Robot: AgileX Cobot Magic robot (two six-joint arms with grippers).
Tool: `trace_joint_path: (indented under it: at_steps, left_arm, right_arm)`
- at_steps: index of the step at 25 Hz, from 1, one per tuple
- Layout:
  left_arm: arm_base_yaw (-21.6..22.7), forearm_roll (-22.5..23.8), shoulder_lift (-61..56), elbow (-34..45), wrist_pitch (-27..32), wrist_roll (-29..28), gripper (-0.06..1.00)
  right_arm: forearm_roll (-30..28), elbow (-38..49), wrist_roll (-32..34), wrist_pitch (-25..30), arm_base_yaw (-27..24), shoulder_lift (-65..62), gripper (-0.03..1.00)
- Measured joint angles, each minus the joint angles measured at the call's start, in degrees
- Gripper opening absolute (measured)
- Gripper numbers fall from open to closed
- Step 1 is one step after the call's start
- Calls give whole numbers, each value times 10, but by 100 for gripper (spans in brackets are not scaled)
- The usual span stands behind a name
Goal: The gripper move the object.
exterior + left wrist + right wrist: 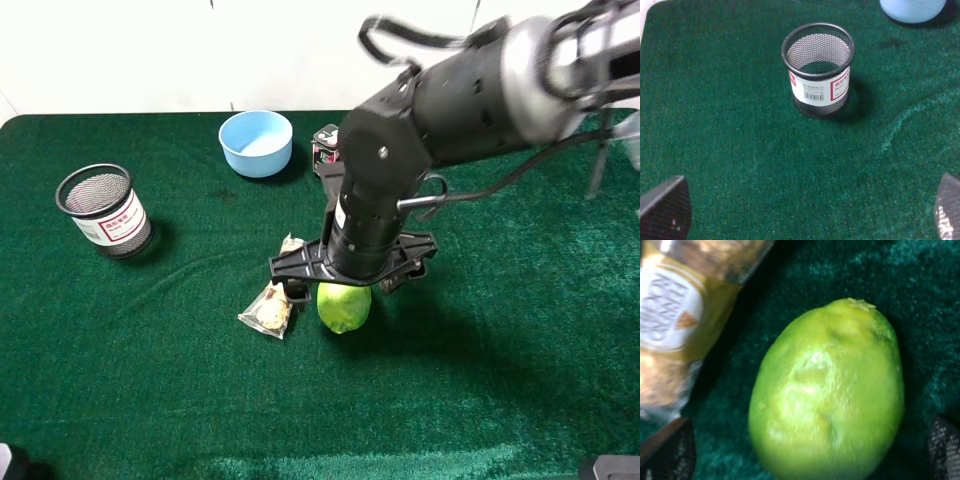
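Note:
The object, a yellow-green lime, lies on the green cloth near the middle of the table. It fills the right wrist view. My right gripper hangs straight down over it with its jaws open. Its two black fingertips show on either side of the lime, which sits between them. I cannot tell whether the fingers touch it. My left gripper is open and empty, high over bare cloth in front of the mesh cup.
A clear cookie packet lies just left of the lime, also in the right wrist view. A black mesh cup stands at the left. A blue bowl and a small dark tin are at the back.

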Motion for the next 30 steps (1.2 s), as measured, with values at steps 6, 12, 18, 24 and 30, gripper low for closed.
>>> trace_joint_path:
  at_steps: [6, 12, 18, 24, 30]
  left_arm:
    - [0, 0, 0, 0, 0, 0, 99]
    - [0, 0, 0, 0, 0, 0, 99]
    - [0, 0, 0, 0, 0, 0, 99]
    - [0, 0, 0, 0, 0, 0, 99]
    - [0, 0, 0, 0, 0, 0, 99]
  right_arm:
    - [-5, -30, -10, 73, 0, -61, 69]
    - [-13, -80, -33, 167, 0, -117, 69]
    - [-14, -130, -75, 254, 0, -155, 69]
    - [-15, -166, -115, 304, 0, -189, 69]
    - [-15, -168, -152, 307, 0, -243, 69]
